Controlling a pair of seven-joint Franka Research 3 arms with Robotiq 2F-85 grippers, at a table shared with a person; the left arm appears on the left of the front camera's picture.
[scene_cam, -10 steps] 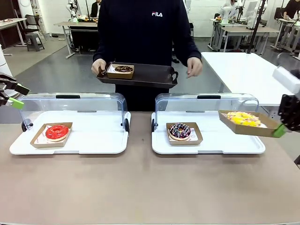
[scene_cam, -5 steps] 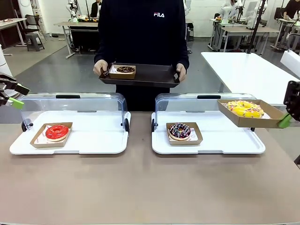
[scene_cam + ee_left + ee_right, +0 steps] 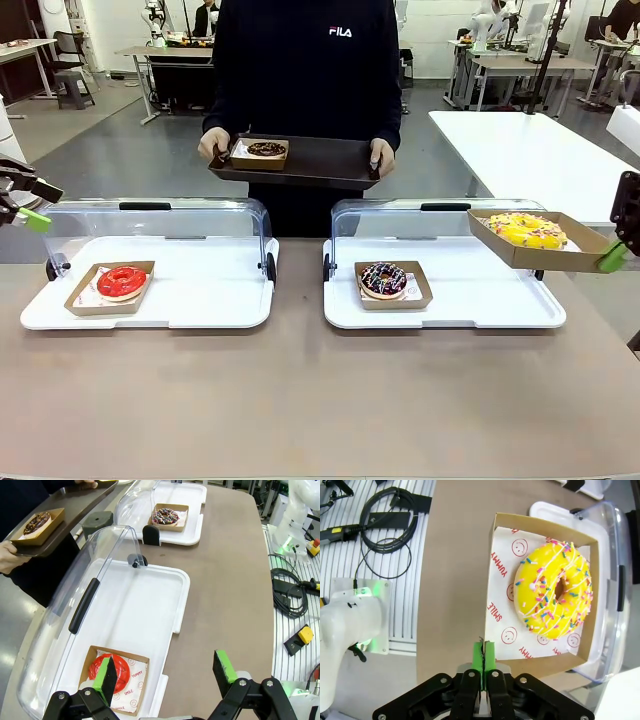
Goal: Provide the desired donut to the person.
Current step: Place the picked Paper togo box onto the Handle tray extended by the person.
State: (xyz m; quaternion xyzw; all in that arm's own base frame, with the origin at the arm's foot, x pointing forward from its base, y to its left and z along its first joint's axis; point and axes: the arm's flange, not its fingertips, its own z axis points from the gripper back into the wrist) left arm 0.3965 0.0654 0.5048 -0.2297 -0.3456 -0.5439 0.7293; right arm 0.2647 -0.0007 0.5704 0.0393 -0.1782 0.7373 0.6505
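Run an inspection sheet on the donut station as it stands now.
Surface: brown table with a left case and a right case, both white, clear lids open.
Job's things: yellow donut in its box, held off the table; red donut in the left case; sprinkled dark donut in the right case; person holds a dark tray carrying a chocolate donut.
Clutter: nothing seen.
Hands: right hand shut on the box's edge; left hand open, empty.
Cables: black cables on the slatted base beside the table.
Surroundings: white table behind, workbenches farther off.
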